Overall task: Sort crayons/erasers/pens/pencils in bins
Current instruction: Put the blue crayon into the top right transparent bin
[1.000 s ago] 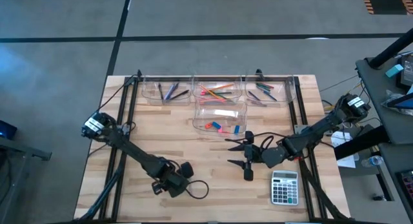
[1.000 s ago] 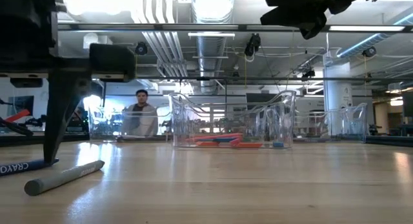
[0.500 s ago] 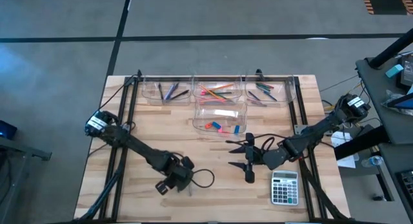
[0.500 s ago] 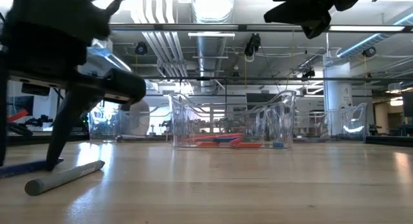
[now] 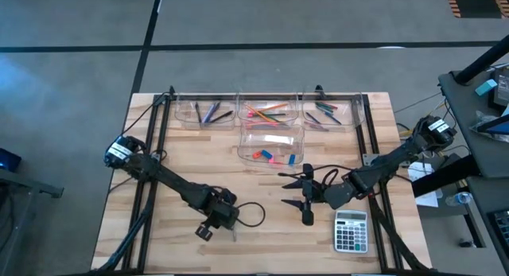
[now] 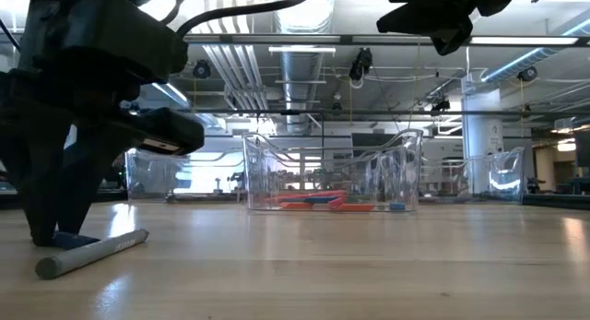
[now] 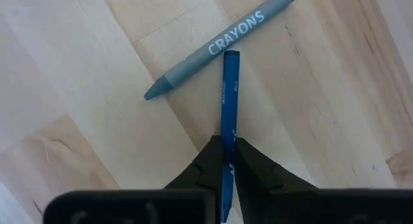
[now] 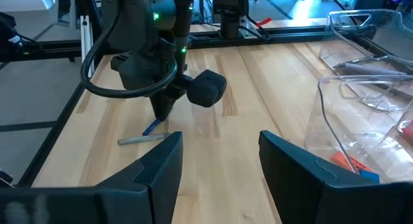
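A blue crayon (image 7: 229,101) lies flat on the wooden table (image 5: 175,161) near its front left. One end of it touches a grey crayon (image 7: 219,40) marked CRAYONS. My left gripper (image 7: 224,161) comes steeply down and is shut on the blue crayon; it also shows in the low view (image 6: 55,235) and the high view (image 5: 215,223). My right gripper (image 5: 284,190) hangs open above the table's right middle, nothing between its fingers (image 8: 161,166). Four clear bins stand farther back: three along the far edge (image 5: 270,110) and one in front of them (image 5: 270,145) with erasers. My left gripper pinches the blue crayon's two long sides (image 7: 224,146) between its two fingers, partway along the stick. The fingers come from above, pointing steeply down. The crayon lies on the table, its free end (image 7: 231,56) against the grey crayon.
A grey calculator (image 5: 351,231) lies at the front right. Black rails run along the table's left (image 5: 151,149) and right (image 5: 367,141) sides. Open wood lies between the left gripper and the bins.
My left gripper has shifted a little toward the table's right, sunk to the table and rolled about its own axis. Its fingers, open a second ago, have shut on the blue crayon. The grey crayon lies where it was, but the blue one has shifted and turned.
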Controlling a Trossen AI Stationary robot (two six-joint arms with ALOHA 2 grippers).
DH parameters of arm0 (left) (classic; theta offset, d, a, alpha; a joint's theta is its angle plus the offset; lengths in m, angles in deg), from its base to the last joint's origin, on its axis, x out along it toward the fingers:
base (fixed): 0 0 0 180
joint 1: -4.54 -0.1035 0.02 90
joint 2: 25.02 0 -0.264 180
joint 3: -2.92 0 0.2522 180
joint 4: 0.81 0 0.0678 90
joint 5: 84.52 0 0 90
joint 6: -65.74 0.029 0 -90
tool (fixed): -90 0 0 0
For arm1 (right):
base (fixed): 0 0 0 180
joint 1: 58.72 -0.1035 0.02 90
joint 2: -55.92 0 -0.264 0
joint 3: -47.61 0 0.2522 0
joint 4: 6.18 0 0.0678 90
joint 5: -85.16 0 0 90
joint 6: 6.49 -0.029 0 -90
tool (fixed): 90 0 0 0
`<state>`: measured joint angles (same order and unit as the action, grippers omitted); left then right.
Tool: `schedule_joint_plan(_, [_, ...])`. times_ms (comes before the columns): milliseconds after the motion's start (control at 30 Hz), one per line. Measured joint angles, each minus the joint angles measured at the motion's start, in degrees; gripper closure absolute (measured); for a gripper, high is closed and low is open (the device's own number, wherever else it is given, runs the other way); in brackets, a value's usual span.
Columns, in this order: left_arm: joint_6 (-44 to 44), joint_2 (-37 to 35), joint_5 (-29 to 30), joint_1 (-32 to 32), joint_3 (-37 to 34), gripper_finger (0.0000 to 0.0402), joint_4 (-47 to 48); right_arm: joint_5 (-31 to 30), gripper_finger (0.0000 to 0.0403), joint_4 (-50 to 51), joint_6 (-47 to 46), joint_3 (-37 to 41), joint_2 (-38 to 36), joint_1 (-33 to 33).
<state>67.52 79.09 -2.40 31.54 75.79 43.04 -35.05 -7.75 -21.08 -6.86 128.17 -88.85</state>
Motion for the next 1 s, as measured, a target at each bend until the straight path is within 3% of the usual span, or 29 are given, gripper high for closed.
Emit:
schedule_joint_plan(567, [-0.02, -6.32, -1.32, 0.17, -0.47, 0.04, 7.08, 0.02, 0.0209, 0.04, 0.0, 0.0, 0.0, 0.0])
schedule_joint_plan(833, [0.0, -11.49, 1.5, 0.15, -0.35, 0.0401, 6.91, 0.02, 0.0209, 0.04, 0.0, 0.0, 0.0, -0.02])
schedule_joint_plan(1000, [-1.71, -16.26, 6.54, -0.2, -0.52, 0.0401, 4.51, 0.0, 0.0209, -0.28, 0.51, 0.02, 0.0, -0.02])
